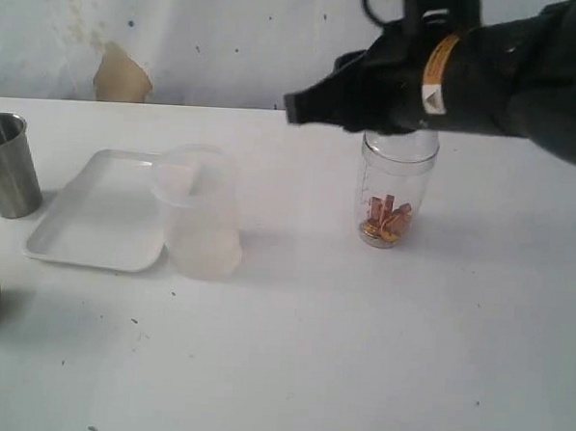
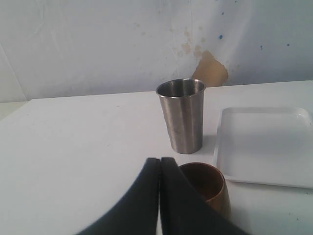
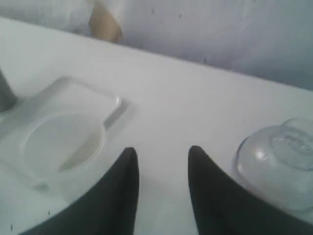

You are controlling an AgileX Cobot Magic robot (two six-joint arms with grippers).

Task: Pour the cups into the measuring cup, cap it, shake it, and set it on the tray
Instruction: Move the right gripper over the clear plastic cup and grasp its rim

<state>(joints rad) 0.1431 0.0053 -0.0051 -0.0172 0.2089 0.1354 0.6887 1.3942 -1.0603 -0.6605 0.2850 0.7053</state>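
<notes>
The measuring cup (image 1: pixel 395 197) stands on the table (image 1: pixel 358 354), well apart from the tray (image 1: pixel 94 220), with its cap (image 3: pixel 279 164) on top. It is light, smooth plastic (likely slippery and easy to tip), so grab its straight side. The right gripper (image 3: pixel 162 152) is beside the cap, fingers apart, empty. The left gripper (image 2: pixel 160 164) is pressed together, empty.

1. Exterior view: bright, even, diffuse light; the white surface (image 1: pixel 358 354) is nearly washed out; faint soft shadow at 3 o'clock of the frosted tub (image 1: pixel 203 221).
2. Same view: right arm (image 1: pixel 489 72), at 1 o'clock, reads as dense black with slightly smeared edges.
3. Left wrist view: steel tumbler (image 2: pixel 181 115) crisp, with a dull vertical sheen; left jaws at 6 o'clock out of focus.
4. Right wrist view: soft throughout, bluish cast; cap (image 3: pixel 279 166) blurred, with small glints; right jaws fuzzy-edged.
</notes>
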